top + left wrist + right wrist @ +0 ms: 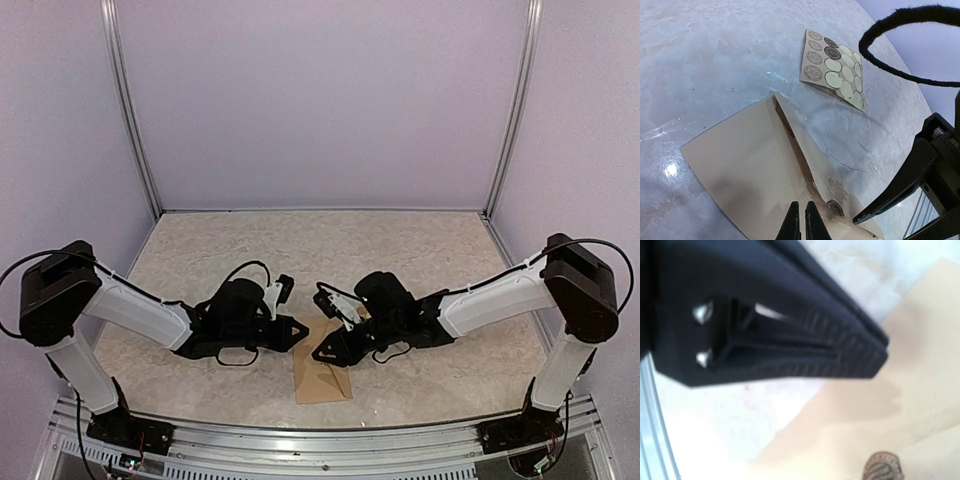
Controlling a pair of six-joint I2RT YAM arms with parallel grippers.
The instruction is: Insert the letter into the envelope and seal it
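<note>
The brown envelope [322, 378] lies flat near the table's [420, 250] front edge (a round sticker [836, 207] on it); the letter is hidden. The left gripper [802, 222], fingers pressed together and empty, hovers over the flap. The right gripper [320, 353], still partly open, points in just beside the sticker.

Tan envelope [322, 378] lying flat near the front edge of the table [250, 240].
We see it closed, one long fold line slightly lifted, with a round brown sticker [835, 207] at that fold's end.
</note>
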